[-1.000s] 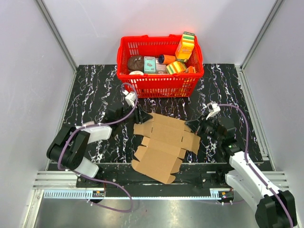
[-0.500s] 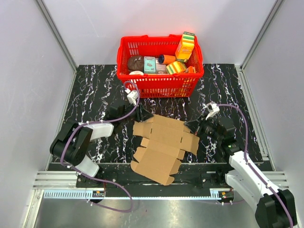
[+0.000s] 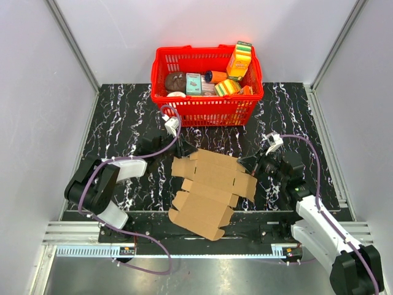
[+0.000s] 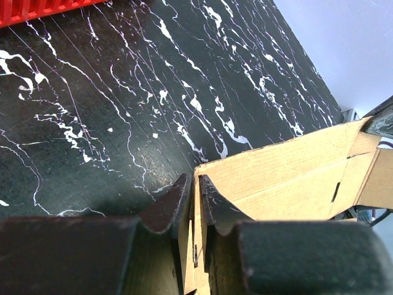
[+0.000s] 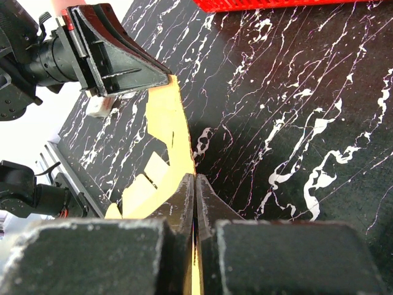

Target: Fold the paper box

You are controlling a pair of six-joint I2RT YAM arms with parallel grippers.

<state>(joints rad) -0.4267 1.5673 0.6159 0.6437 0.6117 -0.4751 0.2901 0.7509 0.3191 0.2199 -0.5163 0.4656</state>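
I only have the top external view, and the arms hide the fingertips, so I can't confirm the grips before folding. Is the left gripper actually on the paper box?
Observer: Yes. In the left wrist view, the left gripper has an edge of the paper box between its fingers, which are still closing on it.
Operator: And the right one?
Observer: The right wrist view shows the right gripper shut on the box's opposite edge, with only a thin sliver of cardboard showing between its fingers.
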